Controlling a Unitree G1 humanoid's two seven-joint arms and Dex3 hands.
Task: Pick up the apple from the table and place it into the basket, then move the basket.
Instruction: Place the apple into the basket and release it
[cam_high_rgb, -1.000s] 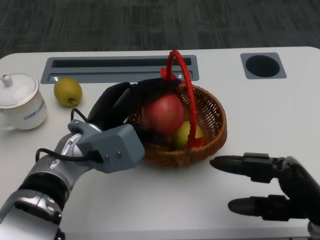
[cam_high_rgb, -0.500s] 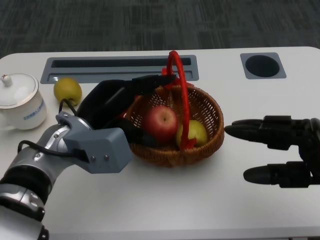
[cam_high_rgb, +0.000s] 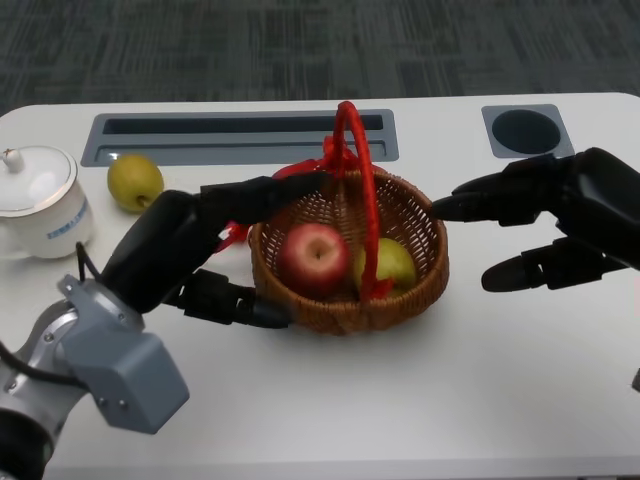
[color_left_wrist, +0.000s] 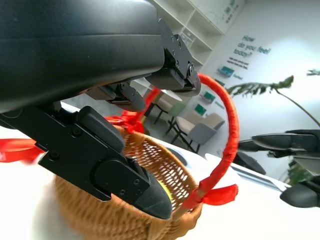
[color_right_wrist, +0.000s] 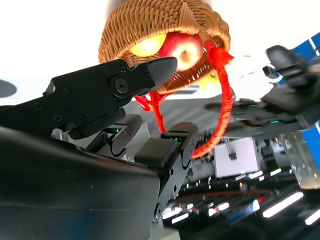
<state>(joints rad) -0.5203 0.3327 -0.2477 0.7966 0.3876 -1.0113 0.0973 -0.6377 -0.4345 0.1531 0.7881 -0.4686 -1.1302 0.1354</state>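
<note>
Fingers of the left hand (cam_high_rgb: 190, 255) and right hand (cam_high_rgb: 560, 215) spread empty beside the basket (cam_high_rgb: 415, 290) holding the apple (cam_high_rgb: 313, 258).

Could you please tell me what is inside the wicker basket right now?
The basket holds a red apple and a yellow-green fruit beside it, partly hidden by the red handle. Anything beneath them is covered.
</note>
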